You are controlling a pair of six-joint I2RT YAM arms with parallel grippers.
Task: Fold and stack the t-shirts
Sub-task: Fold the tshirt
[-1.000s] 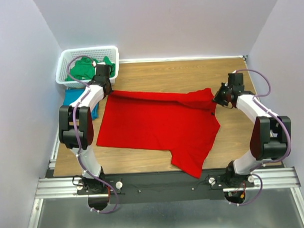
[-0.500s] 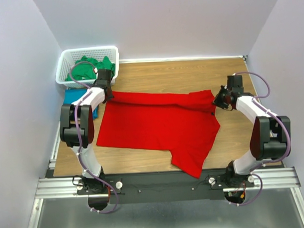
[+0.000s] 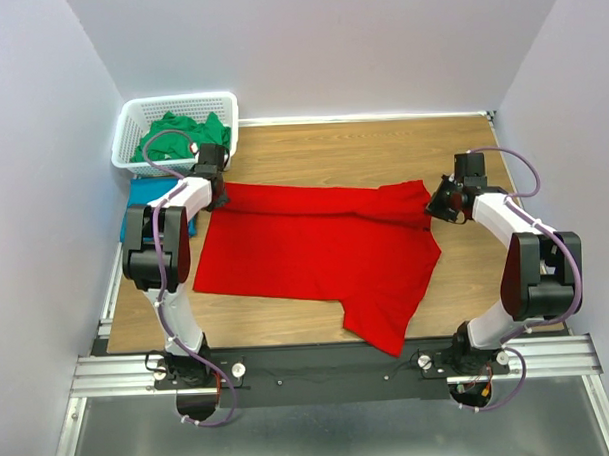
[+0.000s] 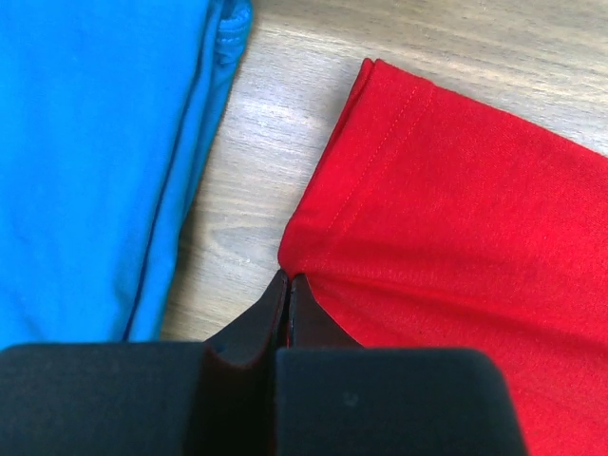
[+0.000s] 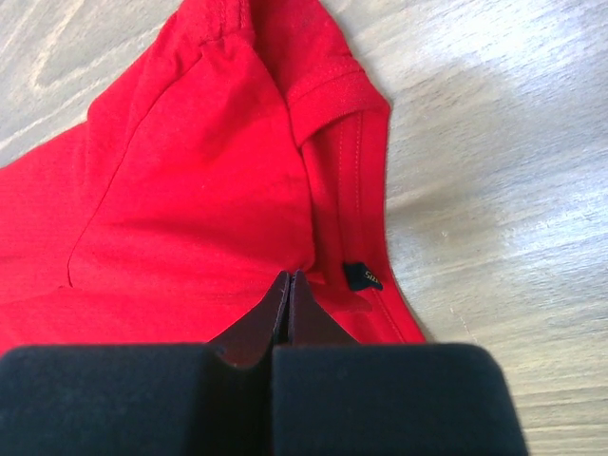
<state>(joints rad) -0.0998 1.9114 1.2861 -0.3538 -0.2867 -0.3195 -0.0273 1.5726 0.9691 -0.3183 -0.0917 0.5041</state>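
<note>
The red t-shirt [image 3: 315, 253] lies spread across the centre of the wooden counter [image 3: 352, 151] in the top view, with one sleeve trailing toward the lower edge of the frame near the arm bases. The left gripper [image 4: 288, 277] sits at the shirt's upper left corner. In the left wrist view its fingers are pressed together on the cloth edge beside a stitched hem, and the fabric puckers at the tips. The right gripper [image 5: 289, 275] sits at the shirt's upper right corner. In the right wrist view its fingers are closed on a fold of red cloth just beside the collar, near a small black label [image 5: 361, 275]. The teal t-shirt [image 4: 85, 161] lies flat on the counter at the left of the frame, close to the red shirt but not touching it. The green t-shirt [image 3: 176, 132] lies bunched inside the white lattice basket [image 3: 180, 100] in the upper left corner.
</note>
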